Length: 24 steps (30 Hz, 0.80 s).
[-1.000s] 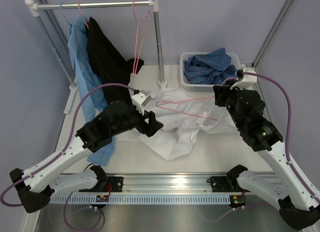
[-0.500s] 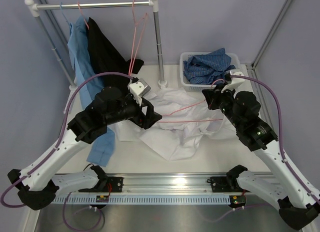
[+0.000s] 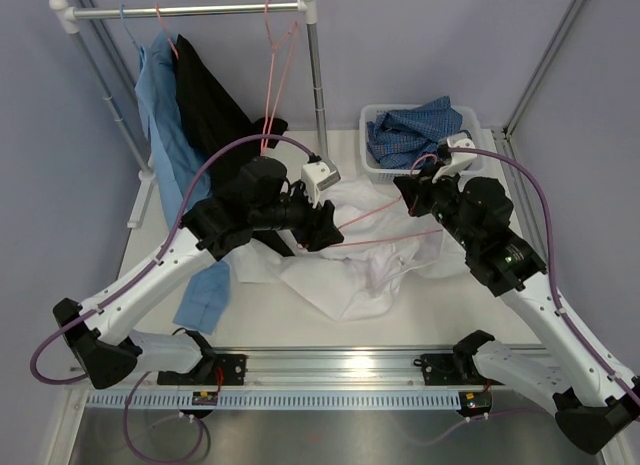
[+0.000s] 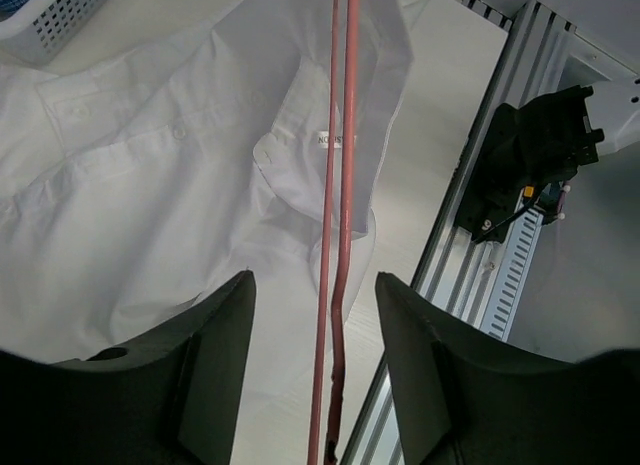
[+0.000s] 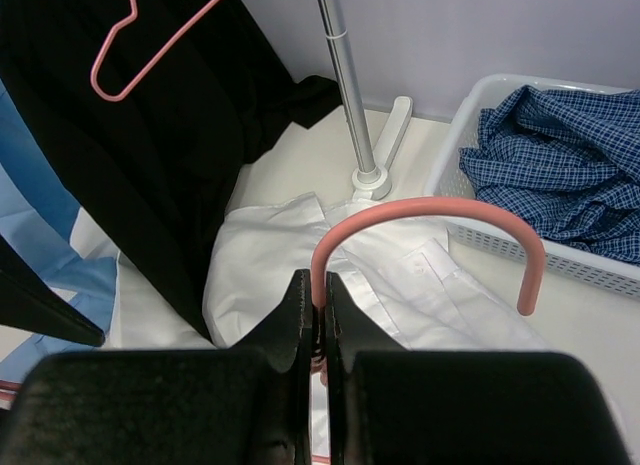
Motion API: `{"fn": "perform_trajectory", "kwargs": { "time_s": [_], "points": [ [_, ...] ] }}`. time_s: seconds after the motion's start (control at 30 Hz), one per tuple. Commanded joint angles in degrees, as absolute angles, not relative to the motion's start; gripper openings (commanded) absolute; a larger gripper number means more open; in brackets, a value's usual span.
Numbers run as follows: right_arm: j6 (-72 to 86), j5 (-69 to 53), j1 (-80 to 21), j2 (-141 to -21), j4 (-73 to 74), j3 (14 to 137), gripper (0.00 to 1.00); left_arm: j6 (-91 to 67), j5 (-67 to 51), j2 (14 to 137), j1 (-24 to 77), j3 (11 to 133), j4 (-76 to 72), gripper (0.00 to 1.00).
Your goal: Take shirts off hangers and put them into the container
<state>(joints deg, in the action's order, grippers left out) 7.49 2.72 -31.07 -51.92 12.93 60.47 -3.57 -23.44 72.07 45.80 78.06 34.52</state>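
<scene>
Entry: white shirt, hanger removal in progress.

Layout. The white shirt [image 3: 350, 275] lies crumpled on the surface [image 3: 260, 320] between the two arms, collar up in the left wrist view. The pink wire hanger [image 5: 430, 203] is stretched over it, hook end toward the right arm and the long wires running toward the left. Whether any part of the hanger is inside the shirt I cannot tell.

The white mesh basket [image 5: 455, 135] sits at the far right of the surface and holds the blue checked shirt [image 3: 420, 130]. The black shirt [image 3: 210, 105] and light blue shirt [image 3: 160, 95] hang on the clothes rack [image 3: 190, 10], beside an empty pink hanger [image 3: 265, 85].

Right end effector [image 5: 317, 285]: jaws pinched tight on the hanger just below its hook. My reading is that it holds the hook end up so the wire frame can be drawn clear of the cloth.

Left end effector [image 4: 315, 295]: jaws moderately apart, straddling the hanger's two wires. The wires pass between the fingers [image 4: 200, 365] without visibly touching either; nothing is gripped. The placement suggests it is lined up to take the wire frame.

Progress, as a judgement: one shirt binned, one on the surface, two to go.

Risk: the thin wire could slip through a loose closure.
</scene>
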Motion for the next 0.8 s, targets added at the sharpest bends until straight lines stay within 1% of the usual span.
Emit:
{"fn": "perform_trajectory", "kwargs": {
  "time_s": [0.0, 0.03, 0.07, 0.13, 0.17, 0.2, 0.27, 0.4, 0.43, 0.47, 0.5, 0.57, 0.6, 0.63, 0.7, 0.73, 0.77],
  "points": [
    [6.2, 1.4, -30.9, -52.5, 8.5, 61.5, 0.0, -3.9, -26.9, 72.1, 46.0, 79.7, 33.6, 0.52],
    [6.2, 1.3, -30.9, -52.6, 8.5, 61.7, 0.0, -3.8, -26.7, 72.1, 46.1, 79.5, 33.6, 0.49],
    [6.1, 1.4, -30.9, -52.8, 8.4, 61.8, 0.0, -3.7, -26.3, 72.2, 46.1, 79.4, 33.6, 0.42],
    [6.2, 1.3, -30.9, -53.2, 8.4, 62.0, 0.0, -3.5, -25.8, 72.2, 46.1, 79.1, 33.6, 0.33],
    [6.2, 1.2, -30.9, -53.3, 8.3, 62.1, 0.0, -3.5, -25.6, 72.2, 46.1, 79.2, 33.6, 0.26],
    [6.2, 1.1, -31.0, -53.4, 8.3, 62.2, 0.0, -3.4, -25.5, 72.2, 46.1, 79.1, 33.6, 0.12],
    [6.2, 1.1, -30.9, -53.7, 8.3, 62.1, 0.0, -3.3, -25.3, 71.9, 46.1, 78.9, 33.6, 0.01],
    [6.6, 0.6, -31.0, -53.6, 8.3, 61.9, 0.0, -2.7, -25.3, 71.2, 46.1, 77.8, 33.7, 0.0],
    [6.7, 0.4, -30.9, -53.5, 8.4, 61.9, 0.02, -2.6, -25.1, 70.9, 46.1, 77.4, 33.7, 0.0],
    [6.9, 0.3, -31.0, -53.3, 8.6, 61.9, 0.07, -2.4, -24.1, 70.1, 46.1, 77.1, 33.7, 0.0],
    [7.0, 0.3, -30.9, -53.3, 9.2, 61.9, 0.22, -2.0, -23.4, 69.6, 46.1, 76.4, 33.6, 0.0],
    [7.0, 0.3, -30.9, -52.9, 10.5, 61.9, 0.42, -1.8, -21.1, 68.4, 46.1, 75.7, 33.6, 0.0],
    [7.2, 0.3, -30.9, -52.6, 11.7, 61.5, 0.63, -1.7, -18.4, 66.9, 46.1, 75.2, 33.7, 0.0],
    [7.4, 0.7, -30.9, -51.8, 12.3, 61.3, 0.7, -1.6, -17.1, 66.1, 46.0, 74.5, 33.7, 0.0],
    [8.0, 2.5, -30.9, -50.6, 14.1, 60.4, 0.8, -1.2, -14.2, 63.6, 46.0, 73.5, 33.7, 0.0],
    [8.2, 3.3, -30.9, -49.3, 14.8, 60.0, 0.87, -1.1, -13.5, 62.8, 45.9, 72.7, 34.0, 0.0],
    [8.5, 4.1, -30.9, -48.7, 15.5, 59.8, 0.89, -1.0, -12.8, 62.1, 45.9, 72.4, 34.4, 0.0]
  ]
}}
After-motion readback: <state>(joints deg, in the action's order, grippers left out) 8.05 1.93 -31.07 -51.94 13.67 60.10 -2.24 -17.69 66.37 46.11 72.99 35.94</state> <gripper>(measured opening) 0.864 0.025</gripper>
